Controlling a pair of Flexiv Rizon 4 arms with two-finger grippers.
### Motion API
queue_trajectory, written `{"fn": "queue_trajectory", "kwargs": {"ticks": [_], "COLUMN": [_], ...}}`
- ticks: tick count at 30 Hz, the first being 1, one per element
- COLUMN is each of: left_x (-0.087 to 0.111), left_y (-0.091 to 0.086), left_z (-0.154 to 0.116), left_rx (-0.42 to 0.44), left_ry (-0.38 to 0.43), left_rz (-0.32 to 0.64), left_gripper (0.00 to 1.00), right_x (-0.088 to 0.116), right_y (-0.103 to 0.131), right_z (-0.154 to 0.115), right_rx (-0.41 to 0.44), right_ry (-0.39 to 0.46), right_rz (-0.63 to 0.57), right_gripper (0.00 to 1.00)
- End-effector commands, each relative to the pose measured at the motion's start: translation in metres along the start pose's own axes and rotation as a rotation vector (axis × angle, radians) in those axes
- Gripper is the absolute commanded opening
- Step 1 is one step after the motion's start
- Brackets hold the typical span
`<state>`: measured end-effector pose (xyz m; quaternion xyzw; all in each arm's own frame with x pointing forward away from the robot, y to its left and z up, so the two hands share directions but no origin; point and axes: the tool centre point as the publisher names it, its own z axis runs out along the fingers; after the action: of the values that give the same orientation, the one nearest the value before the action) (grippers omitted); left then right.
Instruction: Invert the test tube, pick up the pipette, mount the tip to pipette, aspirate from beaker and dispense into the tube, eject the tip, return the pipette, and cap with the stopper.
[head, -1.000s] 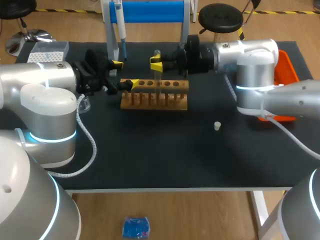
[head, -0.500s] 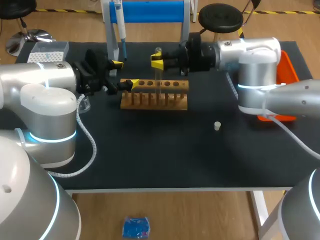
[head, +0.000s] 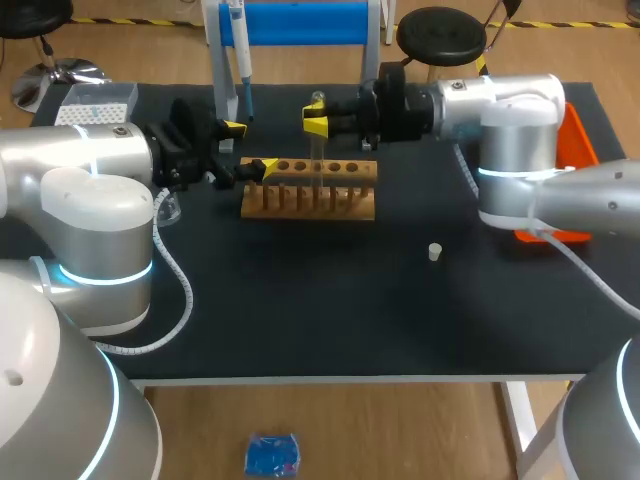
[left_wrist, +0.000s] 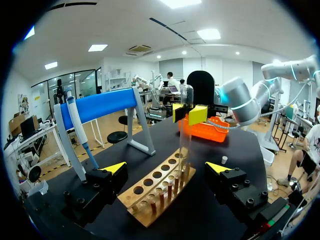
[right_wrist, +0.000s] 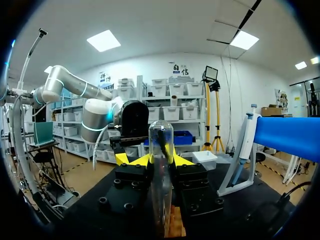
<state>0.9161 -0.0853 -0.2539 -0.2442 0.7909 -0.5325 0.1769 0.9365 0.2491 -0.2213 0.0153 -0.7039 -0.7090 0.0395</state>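
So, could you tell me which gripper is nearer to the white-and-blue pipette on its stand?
Left. The left gripper, open, straddles one end of the wooden tube rack, near the pipette; the right gripper, shut on the clear test tube, is above the rack's middle, farther off.

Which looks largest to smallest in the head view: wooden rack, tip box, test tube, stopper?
1. wooden rack
2. tip box; less sure, since it sits farther back and the left arm may hide part of it
3. test tube, long but thin
4. stopper, clearly smallest
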Motion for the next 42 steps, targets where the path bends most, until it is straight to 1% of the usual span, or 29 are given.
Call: {"fn": "queue_trajectory", "kwargs": {"ticks": [1,5,7,15,33,34,36,37,39,40,41,42], "left_x": [0.0,0.0,0.0,0.0,0.0,0.0,0.0,0.0,0.0,0.0,0.0,0.0], "left_y": [0.001,0.001,0.001,0.001,0.001,0.001,0.001,0.001,0.001,0.001,0.001,0.001], "left_z": [0.0,0.0,0.0,0.0,0.0,0.0,0.0,0.0,0.0,0.0,0.0,0.0], "left_rx": [0.001,0.001,0.001,0.001,0.001,0.001,0.001,0.001,0.001,0.001,0.001,0.001], "left_ry": [0.0,0.0,0.0,0.0,0.0,0.0,0.0,0.0,0.0,0.0,0.0,0.0], "left_rz": [0.001,0.001,0.001,0.001,0.001,0.001,0.001,0.001,0.001,0.001,0.001,0.001], "left_gripper": [1.0,1.0,1.0,1.0,1.0,1.0,1.0,1.0,1.0,1.0,1.0,1.0], "right_x": [0.004,0.007,0.009,0.022,0.022,0.023,0.026,0.026,0.027,0.028,0.028,0.028], "right_y": [0.006,0.016,0.022,0.056,0.056,0.057,0.063,0.066,0.069,0.072,0.073,0.073], "right_z": [-0.003,-0.004,-0.005,-0.009,-0.009,-0.007,-0.006,-0.005,-0.003,-0.002,-0.002,-0.002], "right_rx": [0.009,0.011,0.043,0.05,0.05,0.092,0.066,0.071,0.072,0.051,0.058,0.072], "right_ry": [-0.007,-0.007,-0.018,-0.045,-0.045,-0.056,-0.02,-0.03,-0.008,-0.007,-0.01,-0.036], "right_rz": [-0.003,-0.014,-0.009,0.023,0.023,0.065,0.159,0.255,0.366,0.458,0.503,0.574], "right_gripper": [0.0,0.0,0.0,0.0,0.0,0.0,0.0,0.0,0.0,0.0,0.0,0.0]}}
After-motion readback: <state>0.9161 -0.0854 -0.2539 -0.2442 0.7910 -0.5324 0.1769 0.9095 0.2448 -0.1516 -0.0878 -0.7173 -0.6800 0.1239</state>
